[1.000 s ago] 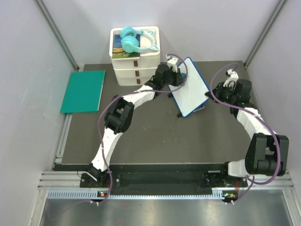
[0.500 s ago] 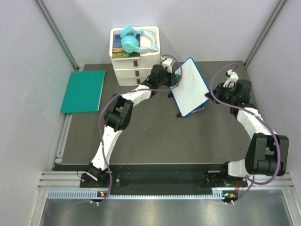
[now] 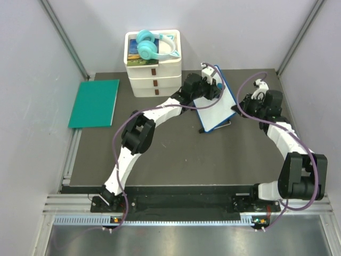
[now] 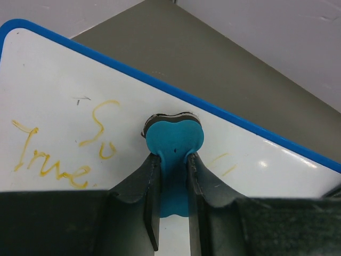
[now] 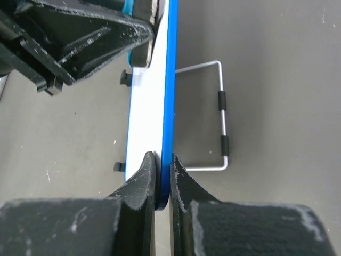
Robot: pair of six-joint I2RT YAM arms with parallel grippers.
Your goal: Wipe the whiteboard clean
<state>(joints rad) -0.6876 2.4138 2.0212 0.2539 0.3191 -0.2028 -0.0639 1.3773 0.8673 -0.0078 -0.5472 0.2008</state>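
1. Across the dark worktop from left to right: a flat green mat [image 3: 94, 103] lies at the left edge. A stack of white plastic drawers [image 3: 153, 74] with turquoise headphones [image 3: 152, 45] on top stands at the far edge. The small white whiteboard with a thin blue frame [image 3: 219, 113] stands right of the drawers, toward the far right corner, propped at a tilt on its thin wire stand [image 5: 222, 122].
2. I judge the erasing to be well under way. In my left wrist view, yellow handwriting [image 4: 48, 152] is plainly legible on the left part of the board. A curly yellow stroke [image 4: 101, 130] sits just beside the eraser, and a few faint yellow ticks [image 4: 224, 162] remain to its right. Mainly the writing on the left part is left to wipe.
3. My left pincer [image 4: 173, 160] is clenched, nearly closed, on the stem of a rounded blue plastic eraser with a dark felt pad [image 4: 173, 136]. The pad is pressed against the board's face, just below the blue top rail.
4. My right pincer [image 5: 162, 160] is also clamped nearly closed, grasping the board's blue frame at its right-hand edge, one finger on each face. I take this as steadying the board for the strokes.
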